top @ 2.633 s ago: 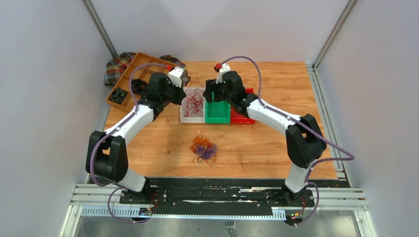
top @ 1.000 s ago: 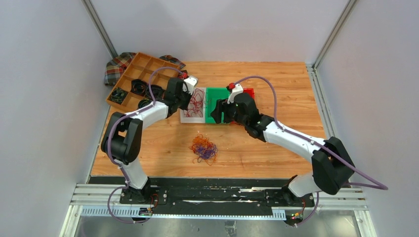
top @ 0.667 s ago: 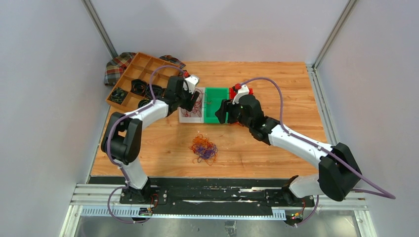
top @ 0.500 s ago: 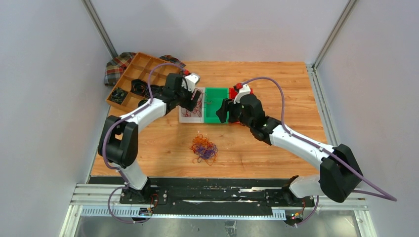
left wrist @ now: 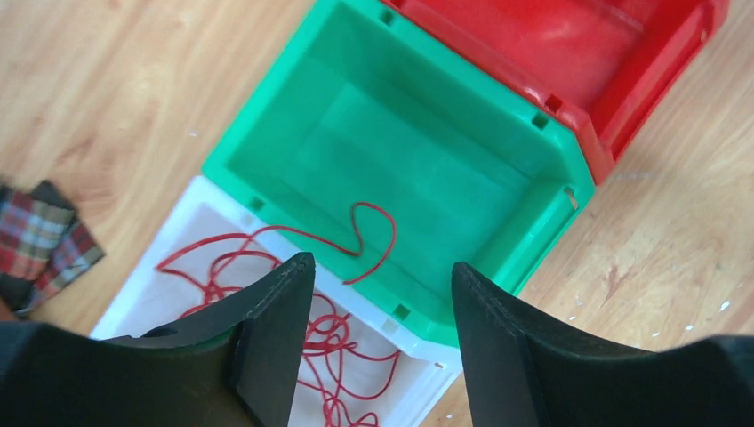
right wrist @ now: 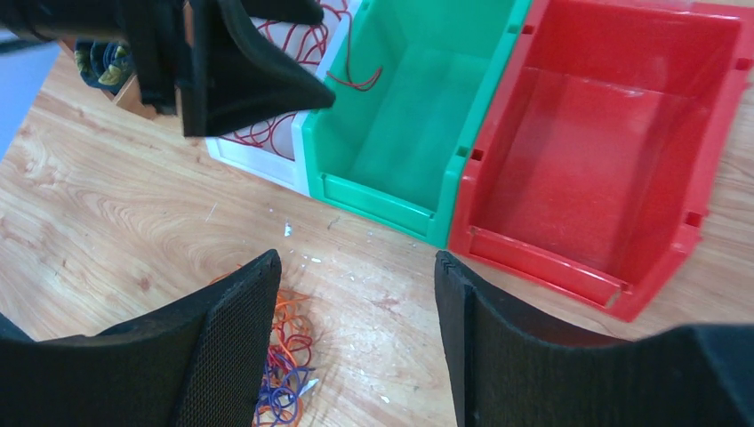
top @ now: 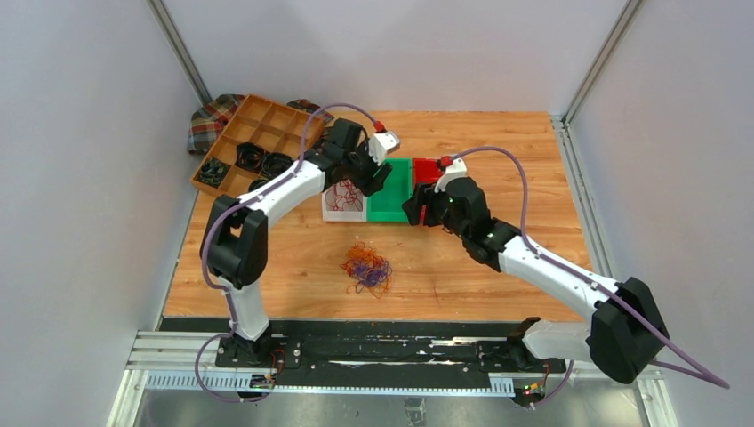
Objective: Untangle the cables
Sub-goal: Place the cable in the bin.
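Note:
A tangled clump of orange, red and purple cables (top: 367, 269) lies on the wooden table in front of three bins; its edge shows in the right wrist view (right wrist: 280, 356). More red cables (left wrist: 293, 338) fill the white bin (top: 336, 213). One red strand (left wrist: 373, 240) hangs over into the green bin (left wrist: 569, 178). My left gripper (left wrist: 382, 267) hovers open above the white and green bins (top: 372, 182), nothing between its fingers. My right gripper (right wrist: 356, 258) is open and holds nothing, above bare table in front of the green and red bins (top: 416, 209).
The red bin (right wrist: 551, 276) stands right of the green bin (right wrist: 391, 205). A wooden compartment tray (top: 258, 124) with black coiled bundles (top: 213, 171) sits at the back left on a plaid cloth (top: 209, 116).
My left gripper has opened and swung right, from the white bin to the green one. My right gripper has drifted right along the bins' front, staying open.

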`<state>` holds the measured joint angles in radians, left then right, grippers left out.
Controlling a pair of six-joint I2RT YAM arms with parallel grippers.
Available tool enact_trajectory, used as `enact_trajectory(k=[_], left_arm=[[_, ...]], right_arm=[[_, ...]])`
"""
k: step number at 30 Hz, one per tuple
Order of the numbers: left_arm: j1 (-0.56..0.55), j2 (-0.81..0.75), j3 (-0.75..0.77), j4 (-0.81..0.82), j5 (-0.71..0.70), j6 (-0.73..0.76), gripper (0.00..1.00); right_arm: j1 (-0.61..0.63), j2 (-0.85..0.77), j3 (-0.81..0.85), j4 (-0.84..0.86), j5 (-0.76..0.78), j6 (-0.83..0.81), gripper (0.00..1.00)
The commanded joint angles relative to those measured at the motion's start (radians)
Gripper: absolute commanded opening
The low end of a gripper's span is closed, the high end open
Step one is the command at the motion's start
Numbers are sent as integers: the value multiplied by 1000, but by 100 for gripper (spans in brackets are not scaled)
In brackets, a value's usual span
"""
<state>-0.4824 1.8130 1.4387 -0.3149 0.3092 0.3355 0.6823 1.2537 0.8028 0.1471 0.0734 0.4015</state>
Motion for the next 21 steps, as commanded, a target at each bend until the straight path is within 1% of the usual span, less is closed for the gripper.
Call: enact_trajectory(k=[1, 6, 9, 13, 21], left_arm=[[-26, 57, 44, -80, 9, 106, 62], [-61, 85, 49, -72, -65, 185, 61], [-76, 100, 48, -42, -120, 199, 56], [-95, 123, 50, -15, -177, 229, 45], [-135, 125, 28, 31, -294, 308, 19]], right_arm=[[-27, -73, -41, -13, 40, -7, 64], [-35, -141, -96, -17, 51, -4, 64], [-39, -166, -113, -26, 49, -3, 64], [-40, -191, -139, -28, 47, 1, 64], [-41, -208, -171, -15, 42, 16, 60]])
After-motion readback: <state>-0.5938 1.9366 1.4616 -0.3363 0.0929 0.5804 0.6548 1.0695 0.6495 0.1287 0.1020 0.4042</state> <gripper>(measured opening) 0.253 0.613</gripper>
